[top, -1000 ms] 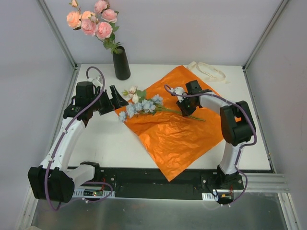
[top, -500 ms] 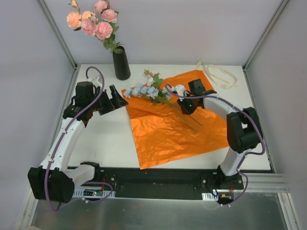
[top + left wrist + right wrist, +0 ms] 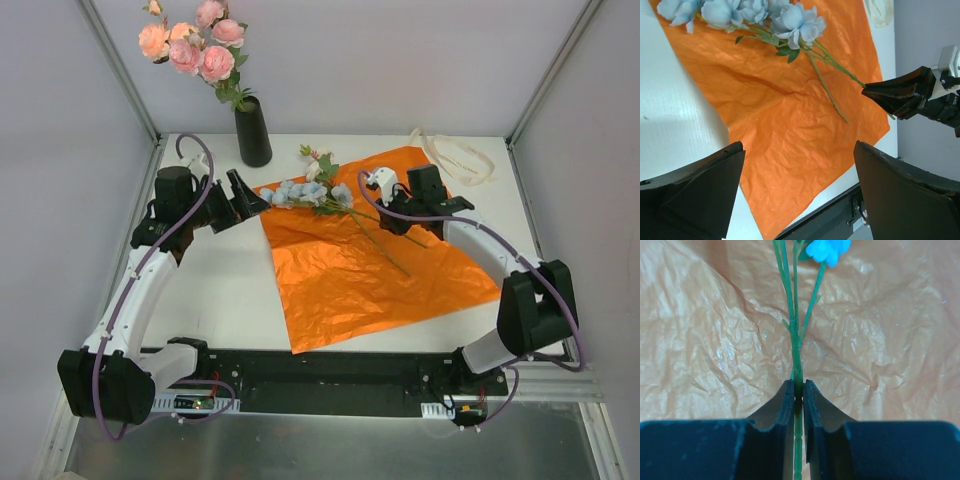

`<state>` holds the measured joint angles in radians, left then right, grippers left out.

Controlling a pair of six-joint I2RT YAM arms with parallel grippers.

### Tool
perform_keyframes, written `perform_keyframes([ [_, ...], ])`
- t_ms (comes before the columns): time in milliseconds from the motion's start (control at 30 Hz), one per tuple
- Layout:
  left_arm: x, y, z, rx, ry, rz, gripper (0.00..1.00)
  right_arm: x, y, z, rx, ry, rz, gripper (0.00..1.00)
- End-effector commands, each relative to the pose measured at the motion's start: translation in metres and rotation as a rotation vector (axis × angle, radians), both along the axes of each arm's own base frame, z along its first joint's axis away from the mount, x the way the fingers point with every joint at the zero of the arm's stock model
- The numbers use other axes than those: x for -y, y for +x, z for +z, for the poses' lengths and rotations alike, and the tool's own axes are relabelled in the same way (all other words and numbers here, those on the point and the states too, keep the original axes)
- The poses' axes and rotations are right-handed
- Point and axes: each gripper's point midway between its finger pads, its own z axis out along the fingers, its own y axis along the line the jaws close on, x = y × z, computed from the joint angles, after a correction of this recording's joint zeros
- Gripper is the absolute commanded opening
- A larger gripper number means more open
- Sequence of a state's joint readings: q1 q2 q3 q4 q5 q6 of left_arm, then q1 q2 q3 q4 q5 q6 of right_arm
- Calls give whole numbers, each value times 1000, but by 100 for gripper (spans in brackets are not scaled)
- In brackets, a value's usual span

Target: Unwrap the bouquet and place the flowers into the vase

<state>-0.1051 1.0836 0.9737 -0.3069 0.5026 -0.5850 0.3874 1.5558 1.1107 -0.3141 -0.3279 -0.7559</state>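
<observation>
- The table (image 3: 220, 290) is a smooth white board with a faint ribbed grain, and it carries everything below.
- The left claw (image 3: 250, 197) has matte black, wedge-shaped fingers. They stand wide apart with nothing between them, and they point at the far left corner of the paper. They are near the blue blooms but apart from them.
- The vase (image 3: 253, 135) is a black, smooth, narrow tapered cylinder. It stands upright by the table's far edge, left of the middle.
- The pink roses (image 3: 195, 45) are soft, many-petalled heads in pink and peach with green leaves. They are already in the vase and lean left above its mouth.
- The pale blue flowers (image 3: 305, 192) are ruffled, fabric-like heads with small green leaves, plus a few cream buds at the far side. Their thin green stems (image 3: 796, 355) have small knuckles along them. The blooms sit over the paper's far left corner, and the stems run rightward across the sheet.
- The orange paper (image 3: 370, 270) is shiny and finely crinkled. It lies spread open as a rough square over the table's middle and right, with one corner near the near edge.
- The right claw (image 3: 798, 390) has dark, curved pads nearly closed. They pinch just one stem of the pale blue flowers, low down and above the paper.
- The cream ribbon (image 3: 455, 155) lies in loose flat loops at the table's far right corner.
</observation>
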Motion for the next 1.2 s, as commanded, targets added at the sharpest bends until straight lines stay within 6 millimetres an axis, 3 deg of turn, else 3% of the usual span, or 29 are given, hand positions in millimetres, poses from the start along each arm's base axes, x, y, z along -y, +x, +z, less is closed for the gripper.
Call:
perform_keyframes([
  [0,14,10,28,97,-87,-28,95,-21,0,54,122,157,20,0],
  [133,21,21,35,139,-168,-24,96,-25,-11,77,143,241,-5,0],
  [300,32,29,35,135,-230,-16,96,-36,-29,90,160,324,-33,0],
  [533,36,40,-12,17,-259,159,95,-62,-51,82,54,466,-154,0],
  [633,51,33,-37,-68,-272,215,95,-64,-55,66,32,476,-239,0],
  [767,62,27,-63,-135,-278,343,99,-63,-55,63,29,541,-354,0],
  [900,78,31,-73,-165,-301,394,99,-62,-61,69,32,610,-391,0],
  [1167,131,45,-84,-173,-378,369,88,-73,-85,76,-15,684,-309,0],
])
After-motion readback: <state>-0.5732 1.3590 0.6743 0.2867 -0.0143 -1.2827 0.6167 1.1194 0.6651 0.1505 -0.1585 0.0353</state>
